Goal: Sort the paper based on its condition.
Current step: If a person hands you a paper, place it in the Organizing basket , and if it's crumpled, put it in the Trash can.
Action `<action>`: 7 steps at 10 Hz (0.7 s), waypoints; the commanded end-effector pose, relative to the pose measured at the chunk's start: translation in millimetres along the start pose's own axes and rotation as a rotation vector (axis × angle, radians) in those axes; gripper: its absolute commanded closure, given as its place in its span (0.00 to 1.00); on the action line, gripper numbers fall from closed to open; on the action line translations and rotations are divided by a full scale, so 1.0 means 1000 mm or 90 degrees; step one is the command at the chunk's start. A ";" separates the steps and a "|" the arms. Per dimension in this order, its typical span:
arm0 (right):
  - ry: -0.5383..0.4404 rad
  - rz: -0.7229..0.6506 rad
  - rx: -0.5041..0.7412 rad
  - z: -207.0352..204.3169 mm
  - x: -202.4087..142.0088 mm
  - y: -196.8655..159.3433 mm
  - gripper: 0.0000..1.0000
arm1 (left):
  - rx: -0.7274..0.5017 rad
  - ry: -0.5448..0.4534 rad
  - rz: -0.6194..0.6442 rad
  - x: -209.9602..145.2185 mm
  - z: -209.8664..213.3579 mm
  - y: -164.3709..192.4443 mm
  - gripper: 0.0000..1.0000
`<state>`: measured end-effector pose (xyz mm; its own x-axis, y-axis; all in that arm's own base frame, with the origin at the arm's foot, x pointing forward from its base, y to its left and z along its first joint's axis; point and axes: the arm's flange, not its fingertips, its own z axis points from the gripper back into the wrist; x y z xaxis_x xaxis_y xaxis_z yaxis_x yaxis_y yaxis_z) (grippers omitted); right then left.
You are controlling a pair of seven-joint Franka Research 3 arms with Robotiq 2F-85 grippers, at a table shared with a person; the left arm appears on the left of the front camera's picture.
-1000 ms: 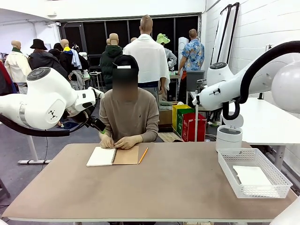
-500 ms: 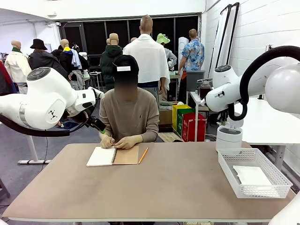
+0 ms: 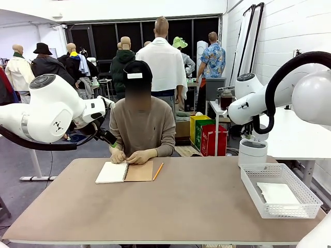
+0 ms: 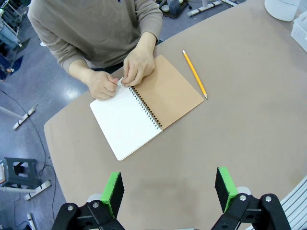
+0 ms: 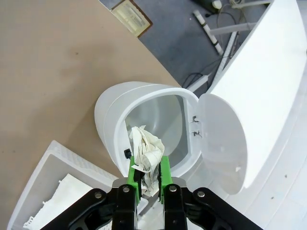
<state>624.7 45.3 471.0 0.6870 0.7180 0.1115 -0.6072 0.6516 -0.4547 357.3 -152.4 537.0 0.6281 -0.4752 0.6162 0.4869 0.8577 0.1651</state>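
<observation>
In the right wrist view, low in the centre of the frame, the right claw [image 5: 147, 178] is clamped on a crumpled paper [image 5: 146, 149] above the open white bin [image 5: 144, 125]. A flat sheet [image 3: 278, 194] lies in the white basket [image 3: 304, 209] at the counter's [image 3: 191, 206] lower right. The left claw [image 4: 169, 190] gapes wide and empty over the counter, near the notebook [image 4: 144, 105] under the person's hands [image 4: 139, 64].
</observation>
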 end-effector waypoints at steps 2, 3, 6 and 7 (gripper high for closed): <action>-0.005 -0.004 -0.015 -0.004 0.001 -0.001 0.81 | 0.000 0.000 -0.002 0.000 0.000 0.001 0.00; -0.009 -0.004 -0.024 -0.008 0.000 -0.001 0.81 | 0.000 0.000 -0.002 0.000 0.000 0.001 0.00; -0.004 -0.015 -0.039 -0.024 -0.003 -0.004 0.81 | 0.000 0.000 -0.002 0.000 0.000 0.001 0.00; -0.008 -0.015 -0.045 -0.027 -0.005 -0.003 0.81 | 0.000 0.000 -0.002 0.000 0.000 0.001 0.00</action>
<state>633.4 33.9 455.6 0.6867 0.7159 0.1262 -0.5962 0.6540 -0.4657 357.3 -152.4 537.0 0.6281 -0.4752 0.6162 0.4869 0.8577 0.1652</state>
